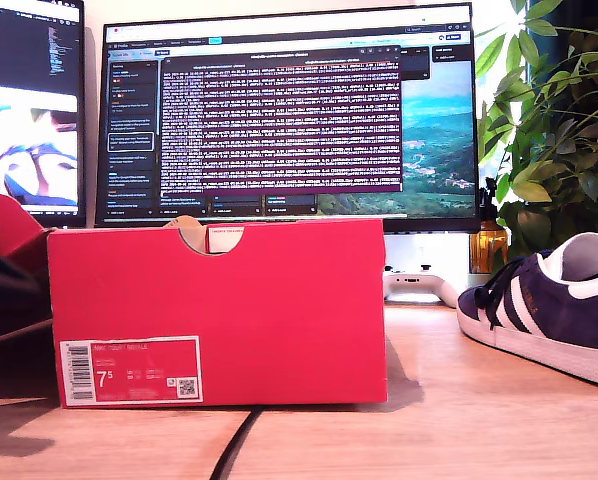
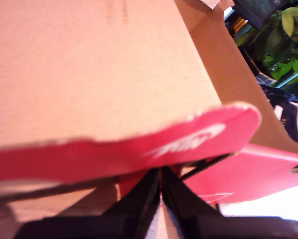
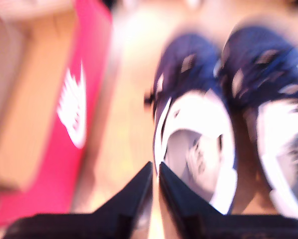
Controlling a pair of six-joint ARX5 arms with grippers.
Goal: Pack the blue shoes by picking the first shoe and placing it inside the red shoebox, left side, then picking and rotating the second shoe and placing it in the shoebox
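Note:
The red shoebox stands in the exterior view's left half, its 7.5 label and top notch facing the camera. One of the blue shoes rests at that view's right edge. Both blue shoes lie side by side, blurred, just beyond my second gripper, whose fingers are shut with nothing between them. A red wall with a white swoosh runs beside the shoes. My first gripper is shut, its tips meeting right under the red lid's rim; I cannot tell whether they pinch it. Of my grippers, only part of the first shows in the exterior view.
The red lid leans up at the exterior view's left edge. Behind the box are two monitors, a white controller and an amber bottle. A plant fills the back right of that view. A black cable crosses the table's front.

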